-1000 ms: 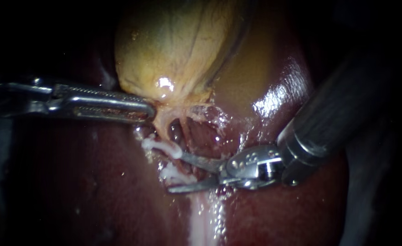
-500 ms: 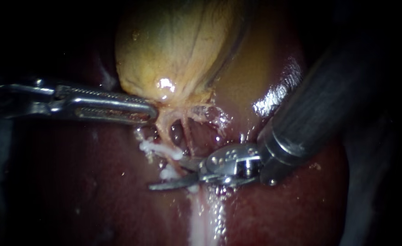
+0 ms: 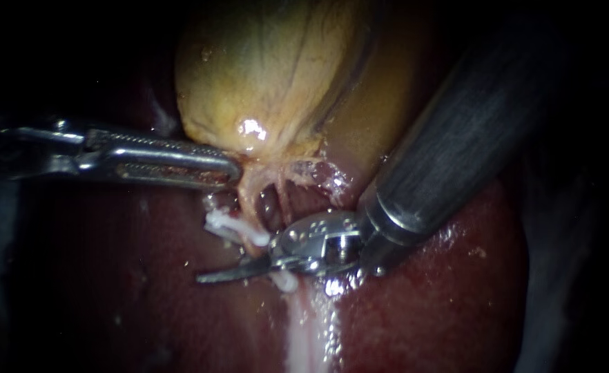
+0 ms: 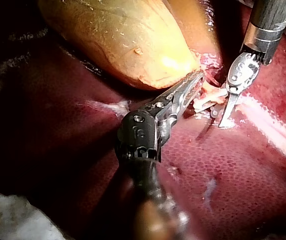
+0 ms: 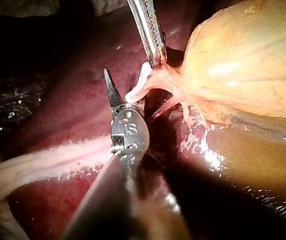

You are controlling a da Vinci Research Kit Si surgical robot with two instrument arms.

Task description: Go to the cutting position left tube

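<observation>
The yellow gallbladder (image 3: 270,69) lies on the dark red liver (image 3: 146,297). My left instrument (image 3: 230,169) has its jaws shut on the gallbladder's narrow lower end. Two thin tubes run down from there: the left tube (image 3: 244,197) and the right tube (image 3: 282,198). The left tube carries white clips (image 3: 230,226), with another white clip (image 3: 285,280) lower down. My right instrument (image 3: 235,257) has open blades at the left tube between the clips. Its lower blade shows past the tube; the upper one is hidden behind the clip. In the right wrist view one blade (image 5: 112,90) lies beside the clipped tube (image 5: 140,82).
A pale whitish band of tissue (image 3: 308,331) runs down the liver below the right instrument. The right instrument's thick dark shaft (image 3: 456,138) crosses the liver's right side. In the left wrist view, my left instrument (image 4: 190,85) lies beside the right one's blades (image 4: 219,119).
My right instrument has moved left against the tissue, and its open blades now reach the clipped left tube. The left instrument and gallbladder have stayed put.
</observation>
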